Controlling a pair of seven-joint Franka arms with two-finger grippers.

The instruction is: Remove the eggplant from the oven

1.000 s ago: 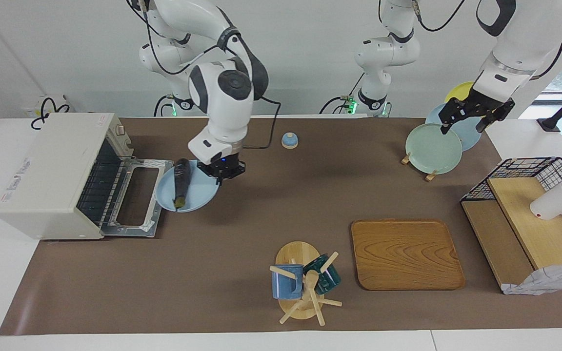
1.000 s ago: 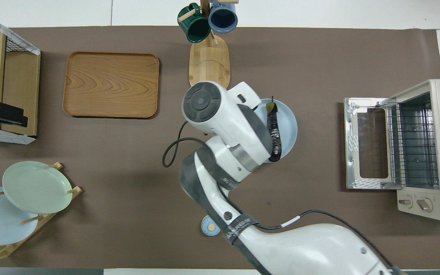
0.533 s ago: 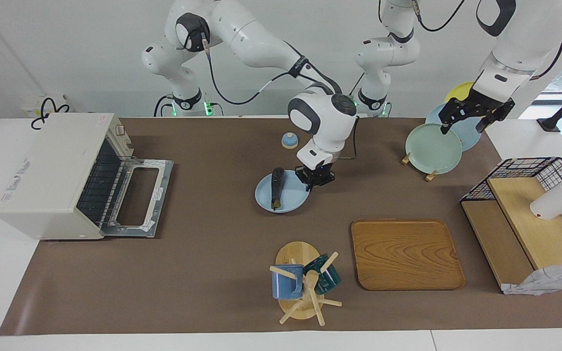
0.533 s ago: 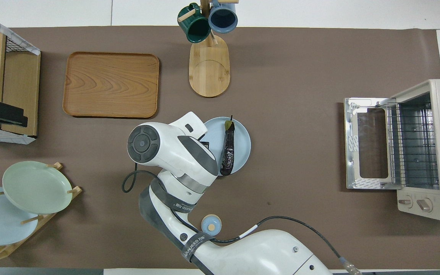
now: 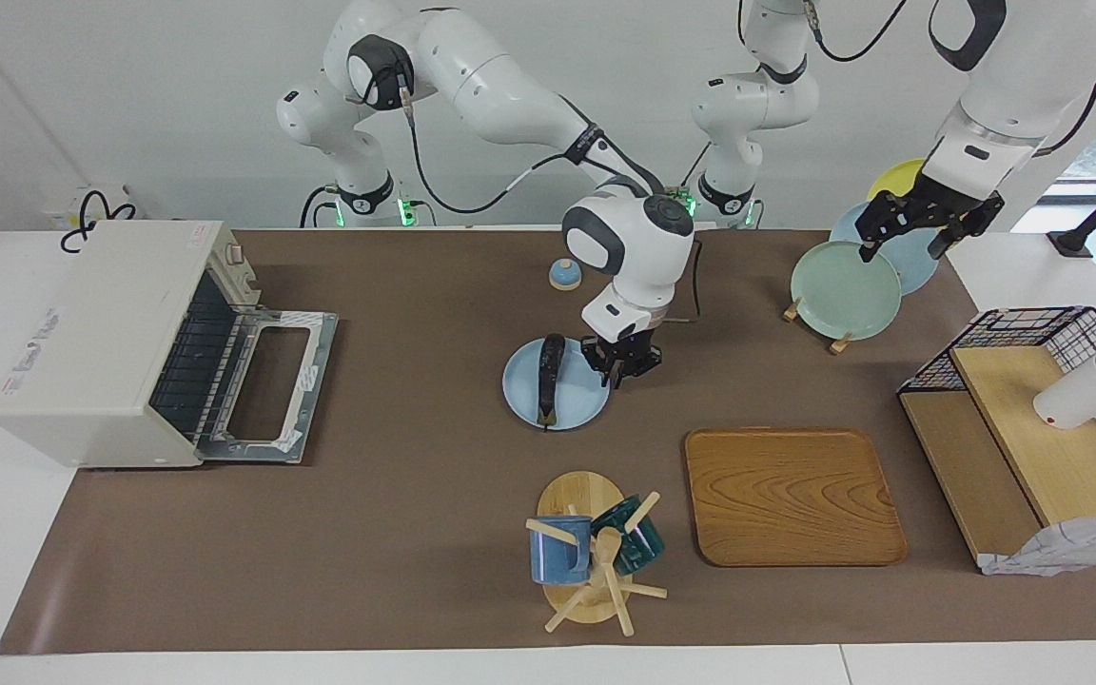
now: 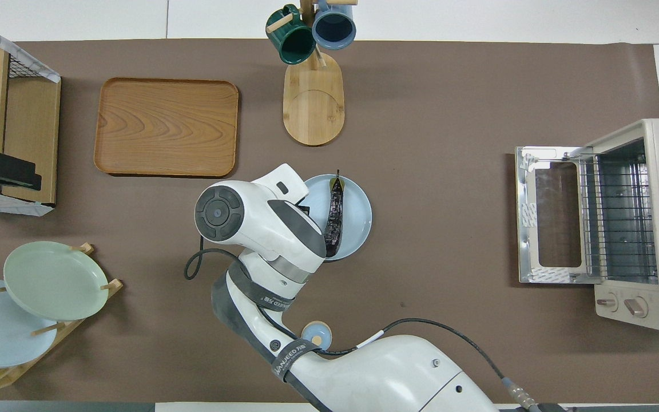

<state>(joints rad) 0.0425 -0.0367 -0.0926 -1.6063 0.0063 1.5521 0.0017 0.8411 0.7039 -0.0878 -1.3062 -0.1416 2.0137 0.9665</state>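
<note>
Purple eggplant (image 5: pixel 548 377) lies on a plate (image 5: pixel 578 404) beside the right gripper (image 5: pixel 622 363).

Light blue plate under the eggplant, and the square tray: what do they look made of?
Light blue plate: probably glazed ceramic or melamine, judging by its smooth, even, softly shiny surface. Tray: wood or wood veneer with visible curved grain and a satin finish. Eggplant: glossy dark skin.

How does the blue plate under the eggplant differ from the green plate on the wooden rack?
The blue plate is level at mid-table and carries the eggplant; the green plate stands tilted in its rack toward the left arm's end, and is bare. The right end effector is at the blue plate's rim; the left end effector, open, hangs over the wooden box. Both are round and plain.
</note>
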